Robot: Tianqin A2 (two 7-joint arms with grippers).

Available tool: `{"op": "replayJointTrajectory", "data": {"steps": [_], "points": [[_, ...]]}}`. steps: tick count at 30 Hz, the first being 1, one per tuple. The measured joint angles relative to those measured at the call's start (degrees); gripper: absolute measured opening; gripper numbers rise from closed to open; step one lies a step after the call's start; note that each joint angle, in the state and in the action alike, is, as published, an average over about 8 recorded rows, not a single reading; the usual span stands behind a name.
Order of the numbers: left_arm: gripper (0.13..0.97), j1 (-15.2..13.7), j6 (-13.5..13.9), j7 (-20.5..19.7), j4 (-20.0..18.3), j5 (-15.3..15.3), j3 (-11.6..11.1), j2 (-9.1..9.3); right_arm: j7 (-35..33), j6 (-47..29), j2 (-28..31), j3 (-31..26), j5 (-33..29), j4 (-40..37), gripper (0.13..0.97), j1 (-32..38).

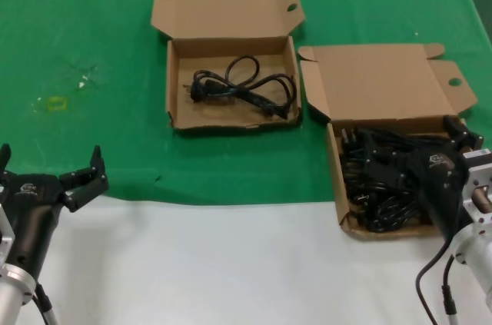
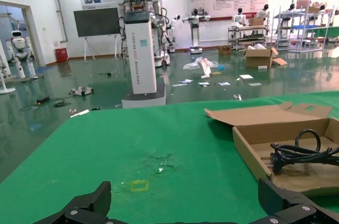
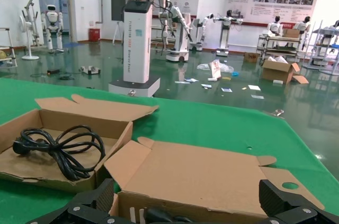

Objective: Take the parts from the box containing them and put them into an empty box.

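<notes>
Two cardboard boxes lay open on the green cloth of the desk [image 1: 92, 48], lids folded back. The far box [image 1: 174, 87], near the middle of the head view, held a single looped cord [image 1: 244, 85] lying flat on its brown floor, plug end toward the robot's left. The near box [image 1: 335, 157], just beside it on the robot's right and closer to the robot, was packed with a tangled heap of cords [image 1: 377, 187] covering most of its floor. A corner of the near box's lid sat close against the far box's right wall; whether they touched could not be told.

The right gripper [image 1: 461, 131] reached in over the near box, its black body lying above the heap. Its fingers [image 3: 296, 208] were spread wide in the right wrist view, one at each side, with the near box's lid between them and nothing held. That view also showed the far box and its cord beyond.

The left gripper [image 1: 51, 165] hung at the robot's left, over the edge where the green cloth met the bare white desk, well apart from both boxes. Its fingers [image 1: 94, 175] were spread wide and held nothing. From the left wrist view the far box [image 2: 249, 152] and its cord [image 2: 302, 152] showed off to one side.
</notes>
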Motion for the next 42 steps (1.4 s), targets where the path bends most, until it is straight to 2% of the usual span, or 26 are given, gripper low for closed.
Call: {"op": "replayJointTrajectory", "data": {"steps": [42], "points": [[0.966, 0.0, 0.0, 0.0, 0.0, 0.0, 0.0, 0.0, 0.0, 0.0, 0.0, 0.0, 0.0, 0.0, 0.966, 0.0]]}}
